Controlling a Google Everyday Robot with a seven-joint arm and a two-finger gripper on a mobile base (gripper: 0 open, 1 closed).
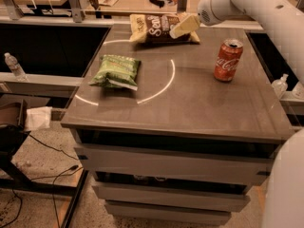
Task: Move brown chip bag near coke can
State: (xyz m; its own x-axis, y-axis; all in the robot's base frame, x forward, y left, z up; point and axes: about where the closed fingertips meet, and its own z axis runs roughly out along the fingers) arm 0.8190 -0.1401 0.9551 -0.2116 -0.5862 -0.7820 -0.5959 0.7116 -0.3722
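Observation:
The brown chip bag [151, 28] lies flat at the far edge of the table, dark brown in the middle with tan ends and white lettering. My gripper [183, 27] hangs over the bag's right part, well above its surface, on a white arm that comes in from the upper right. The coke can [228, 60] stands upright on the right side of the table, about a bag's width to the right of and nearer than the brown bag.
A green chip bag [115, 71] lies on the left part of the grey table [190, 108], beside a white arc on the top. A water bottle [14, 66] stands on a ledge at the left. Desks with clutter stand behind the table.

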